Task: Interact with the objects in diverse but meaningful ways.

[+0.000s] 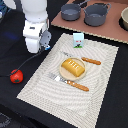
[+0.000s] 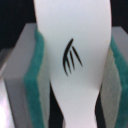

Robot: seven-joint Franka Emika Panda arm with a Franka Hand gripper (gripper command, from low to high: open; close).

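One white piece [image 2: 72, 60] sits clamped between the teal pads [image 2: 36, 80] of the claw [image 2: 72, 75], filling most of the wrist view; it is pale and smooth, narrows to a waist lower down, and carries a small black claw-like mark, no readable letters. In the exterior view the arm hangs over the dark desk beside the striped mat [image 1: 95, 95] at the exterior view's left, and its claw is hidden behind the wrist, so only the wrist view shows the grip. Judging by how things lie, the task is at an early or middle stage: one item is in hand, the others look untouched. The bread loaf [image 1: 73, 67] rests on a plate [image 1: 64, 74] in the middle of the mat, the tomato [image 1: 16, 76] lies on the dark desk [image 1: 112, 110] off the mat, and the small carton [image 1: 78, 39] stands upright at the mat's far edge. Its print is blue-green but too small to read. Left to do, I judge: set the held piece down somewhere sensible, then handle the rest
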